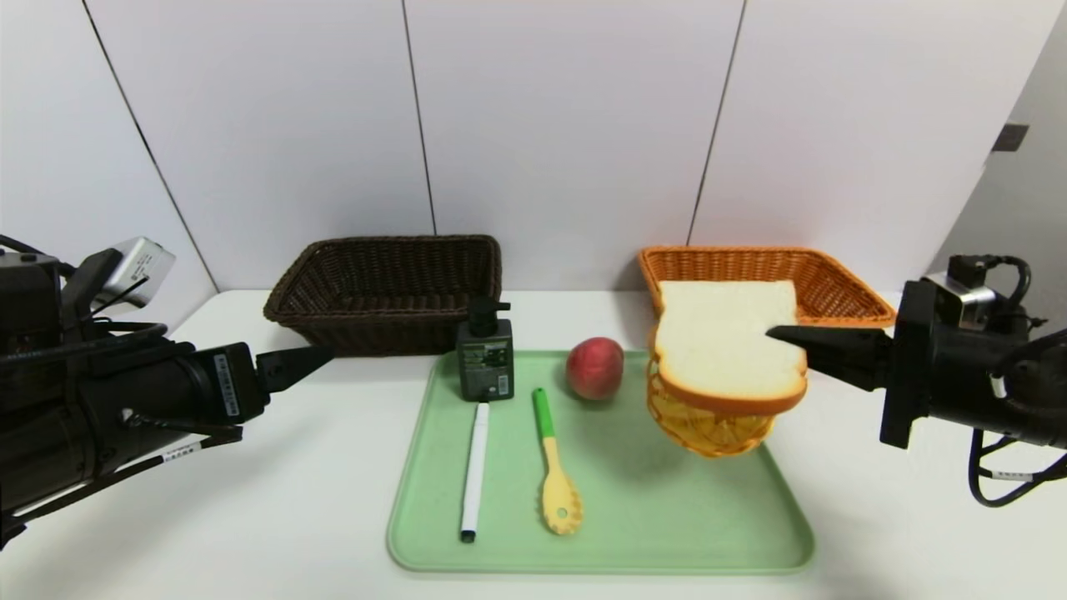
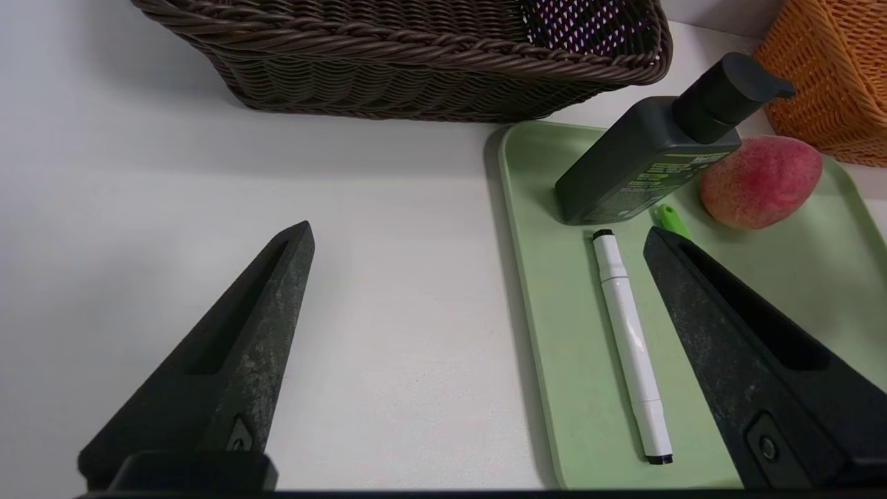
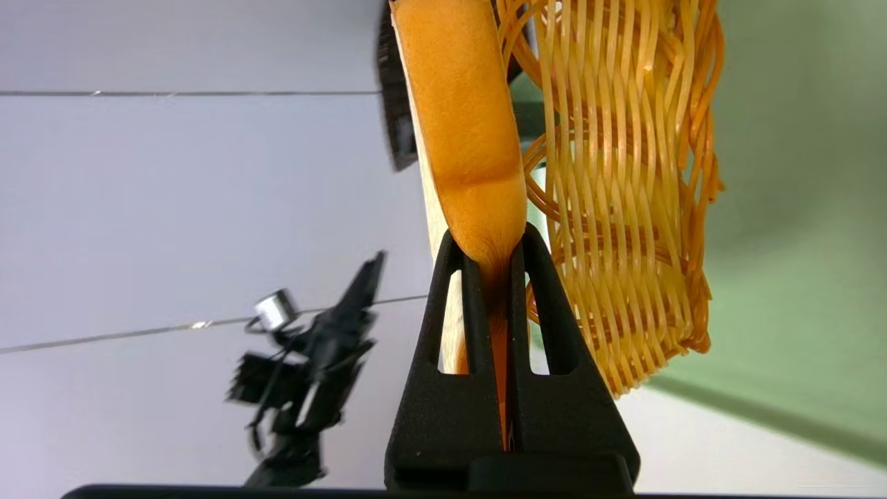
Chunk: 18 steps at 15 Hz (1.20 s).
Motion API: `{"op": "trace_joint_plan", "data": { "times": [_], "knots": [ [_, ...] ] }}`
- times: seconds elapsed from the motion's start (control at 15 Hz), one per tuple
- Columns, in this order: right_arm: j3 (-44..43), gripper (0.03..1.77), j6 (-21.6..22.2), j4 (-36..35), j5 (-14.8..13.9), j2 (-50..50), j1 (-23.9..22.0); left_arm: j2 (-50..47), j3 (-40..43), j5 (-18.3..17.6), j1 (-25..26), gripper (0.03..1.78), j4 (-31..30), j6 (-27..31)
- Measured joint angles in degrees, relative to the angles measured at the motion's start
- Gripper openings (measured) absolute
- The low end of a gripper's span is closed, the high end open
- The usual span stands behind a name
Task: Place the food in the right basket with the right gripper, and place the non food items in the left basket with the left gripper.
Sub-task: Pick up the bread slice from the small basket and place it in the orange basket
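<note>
My right gripper is shut on the crust edge of a slice of white bread, held flat above the green tray's right side, in front of the orange right basket. A red peach sits on the tray. Also on the tray are the dark green pump bottle, white marker and yellow spoon. My left gripper is open over the table, left of the tray, near the brown left basket.
A small yellow woven basket hangs tilted right under the bread, clear of the tray. White wall panels stand behind both baskets. Bare white table lies left and right of the tray.
</note>
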Motion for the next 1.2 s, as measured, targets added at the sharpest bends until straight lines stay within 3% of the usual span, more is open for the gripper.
{"op": "trace_joint_plan", "data": {
  "times": [0.67, 1.0, 1.2],
  "knots": [
    [-0.4, 0.09, 1.5, 0.0, 0.5, -1.0, -0.1, -0.2, 0.3, 0.0, 0.0, 1.69, 0.0, 0.0],
    [-8.5, 0.09, 7.1, -0.2, 0.2, -0.7, -1.0, -0.4, 1.2, 0.0, 0.0, 1.69, 0.0, 0.0],
    [-13.2, 0.09, 7.7, -0.2, 0.1, 1.0, -2.2, -0.5, 1.3, 0.0, 0.0, 1.69, 0.0, -0.1]
  ]
}}
